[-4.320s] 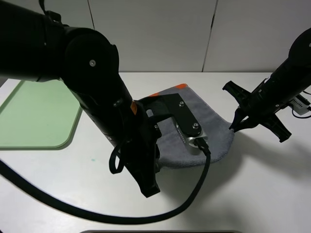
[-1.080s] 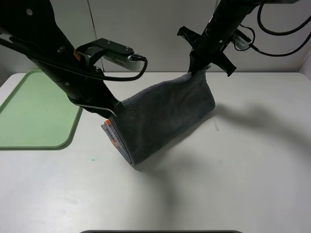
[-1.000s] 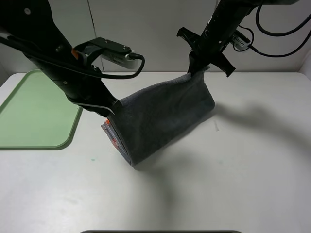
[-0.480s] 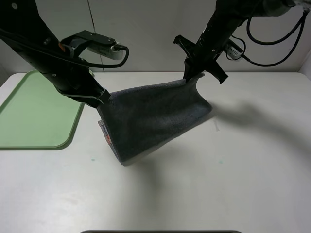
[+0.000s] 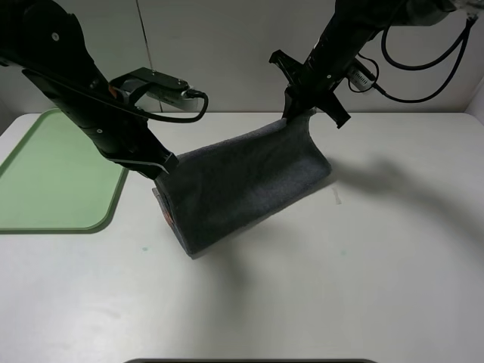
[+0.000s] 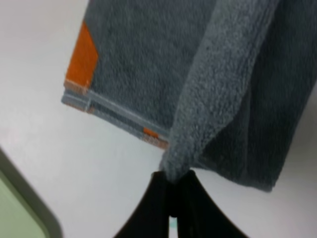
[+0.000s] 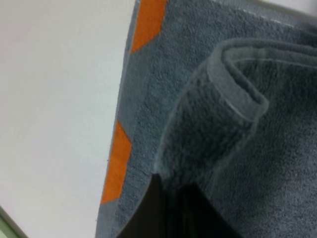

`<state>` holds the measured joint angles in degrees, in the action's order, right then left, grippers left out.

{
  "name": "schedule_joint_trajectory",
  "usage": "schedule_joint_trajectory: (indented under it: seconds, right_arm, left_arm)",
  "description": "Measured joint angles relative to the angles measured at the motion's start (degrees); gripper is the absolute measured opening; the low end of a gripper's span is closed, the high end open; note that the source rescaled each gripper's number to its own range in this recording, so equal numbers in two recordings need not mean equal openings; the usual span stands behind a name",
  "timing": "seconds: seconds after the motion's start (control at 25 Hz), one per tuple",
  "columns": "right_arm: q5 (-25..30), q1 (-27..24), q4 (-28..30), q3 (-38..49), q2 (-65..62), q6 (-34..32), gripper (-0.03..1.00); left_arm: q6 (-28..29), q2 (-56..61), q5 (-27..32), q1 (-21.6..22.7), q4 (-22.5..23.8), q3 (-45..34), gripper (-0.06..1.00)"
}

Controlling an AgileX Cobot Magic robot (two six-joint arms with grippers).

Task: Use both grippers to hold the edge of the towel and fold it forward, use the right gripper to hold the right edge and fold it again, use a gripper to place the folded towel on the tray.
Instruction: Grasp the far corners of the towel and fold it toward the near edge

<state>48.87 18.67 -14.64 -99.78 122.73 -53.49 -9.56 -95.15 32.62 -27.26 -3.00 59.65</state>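
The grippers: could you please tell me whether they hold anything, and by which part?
Both pinch the towel by its raised edge, left gripper at one corner, right gripper at the other.

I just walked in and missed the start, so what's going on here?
A robot is folding a grey towel. The left gripper and the right gripper each pinch its edge, holding that side up while the orange-banded end lies on the table. The towel is not yet on the green tray.

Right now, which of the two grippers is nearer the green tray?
The left gripper, pinching the towel just beside the tray; the right gripper holds the towel's other end, farther from it.
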Motion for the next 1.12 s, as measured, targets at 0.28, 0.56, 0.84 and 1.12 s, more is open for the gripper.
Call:
schedule_joint_trajectory:
  seconds: [0.28, 0.56, 0.84, 1.12]
  right_arm:
    - [-1.48, 0.00, -1.29, 0.00, 1.71, 0.00, 0.00]
    - [-2.12, 0.00, -3.03, -0.30, 3.09, 0.83, 0.00]
    - [-0.40, 0.00, -1.77, -5.93, 5.03, 1.63, 0.00]
    - [1.13, 0.00, -1.90, -10.03, 7.46, 1.63, 0.00]
  left_arm:
    - [-0.04, -0.16, -0.92, 2.22, 0.00, 0.00, 0.00]
    - [-0.06, -1.02, -1.38, 4.59, 0.00, 0.00, 0.00]
    - [-0.11, -1.02, -1.74, 4.59, 0.00, 0.00, 0.00]
    - [-0.11, -1.02, -2.35, 4.59, 0.00, 0.00, 0.00]
